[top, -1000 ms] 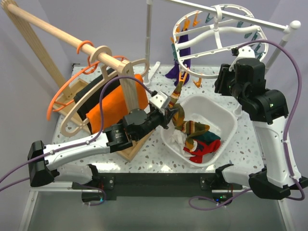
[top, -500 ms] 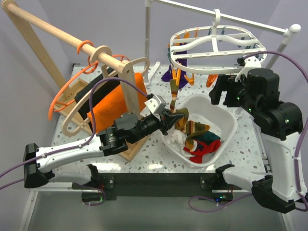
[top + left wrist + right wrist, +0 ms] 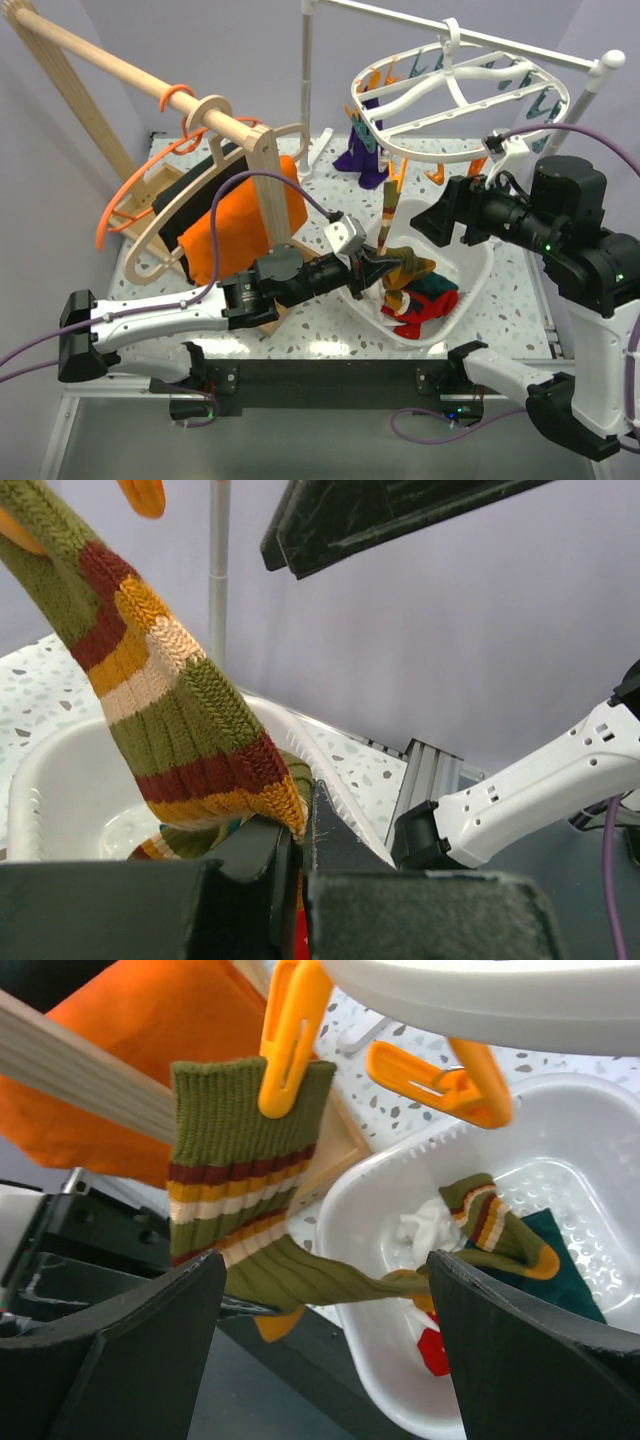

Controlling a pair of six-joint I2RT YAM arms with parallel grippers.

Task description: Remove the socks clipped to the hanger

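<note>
olive, red and yellow striped wool is pinched between the closed jaws of the left gripper point(image 3: 300, 832), which holds the striped sock point(image 3: 170, 700) near its heel just above the rim of the white basin point(image 3: 478, 232). from the jaws the sock runs up, pulled straight, to an orange clip point(image 3: 290, 1030) that bites its ribbed cuff. this clip hangs from the near rim of the hanger point(image 3: 455, 95), a white oval frame that is tilted on its hook under a white rail.

the right gripper point(image 3: 428, 222) stands just right of the same sock, under the hanger, with its jaws wide apart and nothing between them; in the right wrist view the two dark fingers point(image 3: 130, 1350) frame the lower part of the sock without touching it. a second orange clip point(image 3: 440, 1080) beside the first holds nothing.

on the far side of the hanger a purple sock point(image 3: 360, 155) is clipped. in the basin lie a red sock point(image 3: 420, 312) and a dark green sock point(image 3: 438, 288), with some white cloth. left of the basin an orange cloth point(image 3: 235, 225) hangs on a wooden stand point(image 3: 265, 160).
</note>
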